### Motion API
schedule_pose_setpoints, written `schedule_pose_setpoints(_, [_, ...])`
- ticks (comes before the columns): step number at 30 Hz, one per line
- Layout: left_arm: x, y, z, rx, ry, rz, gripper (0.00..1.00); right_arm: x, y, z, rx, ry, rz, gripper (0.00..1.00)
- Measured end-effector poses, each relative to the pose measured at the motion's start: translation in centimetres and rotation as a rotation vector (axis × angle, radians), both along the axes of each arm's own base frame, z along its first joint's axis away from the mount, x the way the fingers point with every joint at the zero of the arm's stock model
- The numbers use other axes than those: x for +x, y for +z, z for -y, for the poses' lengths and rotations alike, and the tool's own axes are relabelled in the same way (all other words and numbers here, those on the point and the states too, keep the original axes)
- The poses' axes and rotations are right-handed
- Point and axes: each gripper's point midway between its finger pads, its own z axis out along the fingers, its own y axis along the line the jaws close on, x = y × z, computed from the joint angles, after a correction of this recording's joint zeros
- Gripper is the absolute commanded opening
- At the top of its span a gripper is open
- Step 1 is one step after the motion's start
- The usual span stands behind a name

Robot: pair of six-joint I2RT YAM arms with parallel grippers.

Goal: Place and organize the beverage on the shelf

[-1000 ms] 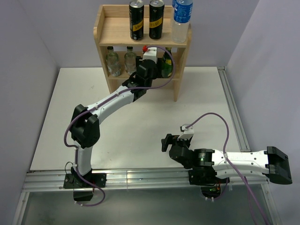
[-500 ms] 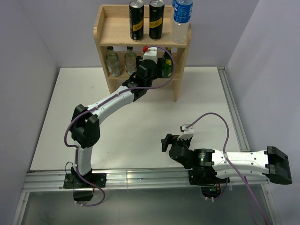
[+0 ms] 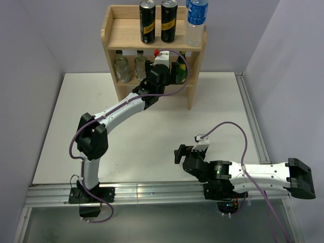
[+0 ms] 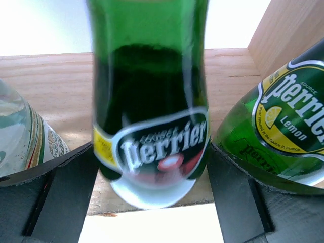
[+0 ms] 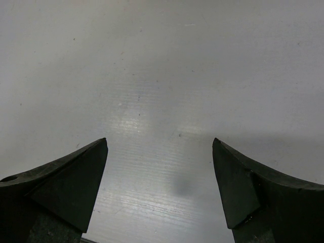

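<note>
The pale wooden shelf (image 3: 121, 35) stands at the table's far edge. My left gripper (image 3: 162, 72) reaches into its lower board (image 4: 55, 96). Its fingers (image 4: 71, 192) press both sides of a green Perrier bottle (image 4: 152, 116), which stands upright at the board's front edge. A Perrier Lemon bottle (image 4: 283, 126) is close on its right and a clear glass bottle (image 4: 20, 136) on its left. My right gripper (image 3: 178, 153) is open and empty, low over bare table (image 5: 159, 147).
Two black cans (image 3: 147, 21) (image 3: 169, 20) and a blue-labelled water bottle (image 3: 196, 20) stand on the upper board. Two clear bottles (image 3: 121, 66) (image 3: 140, 65) stand on the lower board. The shelf's right side panel (image 4: 288, 30) is close to the Lemon bottle.
</note>
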Motion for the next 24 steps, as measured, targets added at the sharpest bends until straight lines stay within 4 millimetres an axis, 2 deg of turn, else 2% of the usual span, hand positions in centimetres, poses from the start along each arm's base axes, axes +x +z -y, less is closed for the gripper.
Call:
schedule_pose_setpoints(14, [-0.1,0.2,0.1,-0.003,0.006,0.007,0.90,0.0,0.0,0.0,0.000,0.000,0.000,0.91])
schedule_pose_setpoints(19, [-0.4,1.4,0.2,-0.030,0.021,0.041,0.91,0.0,0.0,0.0,0.000,0.000,0.000,0.91])
schedule_pose_setpoints(24, [-1.7,2.6,0.3,-0.056,0.016,0.065,0.91,0.0,0.0,0.0,0.000,-0.001,0.000,0.91])
